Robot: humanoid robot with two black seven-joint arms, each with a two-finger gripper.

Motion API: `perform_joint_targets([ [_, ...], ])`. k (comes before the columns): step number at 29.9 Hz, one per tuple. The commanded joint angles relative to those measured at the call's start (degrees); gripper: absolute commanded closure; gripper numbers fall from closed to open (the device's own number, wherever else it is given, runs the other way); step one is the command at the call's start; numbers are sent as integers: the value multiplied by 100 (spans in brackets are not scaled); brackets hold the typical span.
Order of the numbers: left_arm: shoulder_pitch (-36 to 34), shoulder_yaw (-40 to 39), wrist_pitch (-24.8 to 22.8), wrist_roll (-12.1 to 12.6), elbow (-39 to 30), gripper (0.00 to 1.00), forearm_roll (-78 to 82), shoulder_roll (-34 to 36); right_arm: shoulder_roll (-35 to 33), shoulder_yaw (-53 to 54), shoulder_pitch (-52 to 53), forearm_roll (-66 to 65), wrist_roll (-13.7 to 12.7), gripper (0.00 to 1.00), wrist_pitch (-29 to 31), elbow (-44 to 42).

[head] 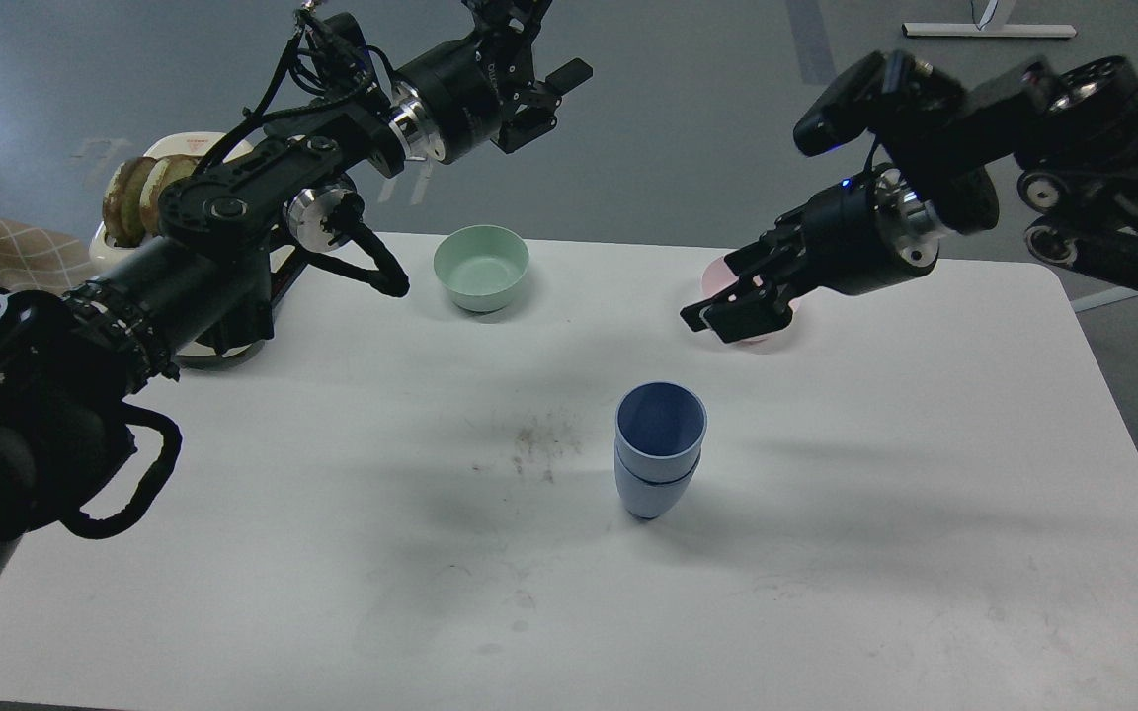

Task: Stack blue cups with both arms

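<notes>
Two periwinkle-blue cups stand nested and upright at the table's middle. The upper cup [661, 423] shows its dark blue inside, and the lower cup [649, 494] rests on its narrow base. My right gripper [730, 313] is open and empty, up and to the right of the stack, apart from it. My left gripper [546, 97] is open and empty, raised high beyond the table's far edge, well away from the cups.
A mint-green bowl [481, 265] stands at the back centre. A pink bowl [713, 277] sits partly hidden behind my right gripper. A white toaster with bread [146, 194] stands at the back left. Dark crumbs [537, 443] lie left of the stack.
</notes>
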Motion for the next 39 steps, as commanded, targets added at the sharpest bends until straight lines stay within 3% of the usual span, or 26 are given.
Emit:
perform_joint_targets([
  [1,19,-29,26,-8,14,2,0,30,-477,429,-77,585,1,0,0,-360],
  [5,63,-82,70,-61,49,2,0,48,-698,509,-191,1193,1,0,0,-765],
  [11,124,-327,105,-70,93,2,-17,136,-769,948,-885,2256,9,0,-672,-1564],
  [17,459,-600,228,-52,260,2,-17,92,-471,2362,-2211,3039,-43,0,-1551,-1925],
  [20,563,-591,176,-52,497,2,-26,57,160,3414,-3036,3407,-17,0,-1754,-2451],
  [25,898,-618,114,-61,568,2,-26,57,883,4884,-3829,3637,9,0,-1570,-3340],
  [27,1064,-644,-32,-79,576,2,-26,48,1269,5507,-4180,3838,53,0,-1176,-3621],
  [35,1601,-1487,-32,-70,725,2,-26,4,1868,6669,-4989,4489,115,0,-577,-3780],
  [39,1636,-1549,-32,-79,796,2,-26,-110,1973,7091,-5254,4630,185,0,-524,-3780],
])
